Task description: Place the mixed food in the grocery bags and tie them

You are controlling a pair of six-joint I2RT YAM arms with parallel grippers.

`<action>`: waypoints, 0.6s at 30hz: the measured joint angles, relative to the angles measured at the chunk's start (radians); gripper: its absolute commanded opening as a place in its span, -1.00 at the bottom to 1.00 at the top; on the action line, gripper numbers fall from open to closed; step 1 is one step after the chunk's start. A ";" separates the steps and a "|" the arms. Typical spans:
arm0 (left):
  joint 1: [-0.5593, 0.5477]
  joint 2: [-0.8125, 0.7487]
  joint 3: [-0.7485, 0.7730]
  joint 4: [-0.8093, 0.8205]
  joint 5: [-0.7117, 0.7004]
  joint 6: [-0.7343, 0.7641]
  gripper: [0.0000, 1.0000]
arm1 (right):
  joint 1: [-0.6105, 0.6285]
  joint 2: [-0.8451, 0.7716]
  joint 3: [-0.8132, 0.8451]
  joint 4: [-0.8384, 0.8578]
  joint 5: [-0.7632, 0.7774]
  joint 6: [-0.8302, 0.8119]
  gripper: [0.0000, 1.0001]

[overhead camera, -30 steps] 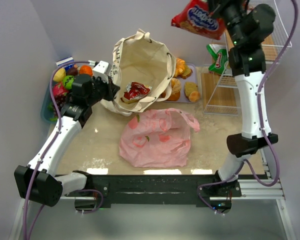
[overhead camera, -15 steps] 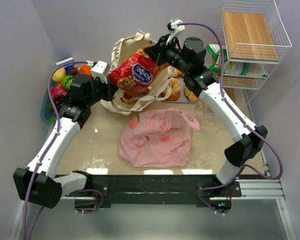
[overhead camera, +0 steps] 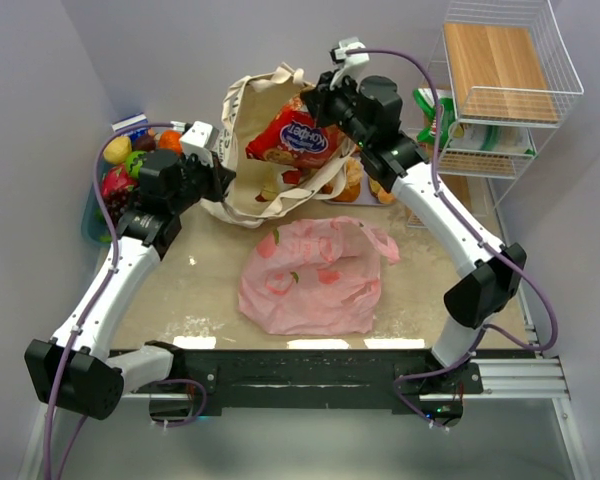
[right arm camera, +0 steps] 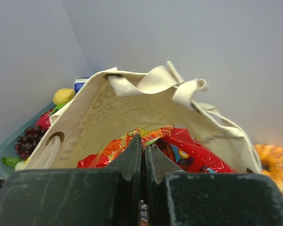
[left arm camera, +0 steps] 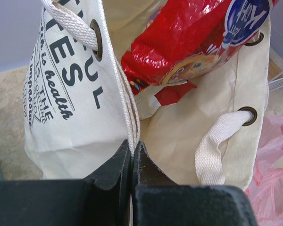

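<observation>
Two tight pinches, clearest from wrists: left tool (left arm camera: pixel 132 147) on tote (left arm camera: pixel 70 108), right tool (right arm camera: pixel 143 141) on red packet (overhead camera: pixel 296 136).

White wire rack (overhead camera: pixel 500 60) with wooden shelves, blue tub (overhead camera: pixel 89 214) of fruit (overhead camera: pixel 120 152), beige tabletop (overhead camera: pixel 200 290)

Dark capitals "TES" and "UL" are printed on the side of the canvas tote (left arm camera: pixel 70 94) at the desk's far edge, and a script line beside them ends "is health". On the red snack packet (left arm camera: pixel 188 42), "Ahoy" is read upside down in white on a blue patch.
</observation>
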 measured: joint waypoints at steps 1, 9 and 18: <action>0.000 0.000 0.000 0.000 0.000 0.000 -1.00 | 0.011 0.002 0.000 0.000 0.003 -0.002 -1.00; 0.000 0.000 0.000 0.001 -0.005 0.000 -1.00 | 0.176 0.130 -0.002 0.076 -0.065 0.101 -1.00; 0.000 -0.014 -0.010 -0.020 -0.024 0.007 -1.00 | 0.193 0.347 -0.003 0.051 0.008 0.145 -1.00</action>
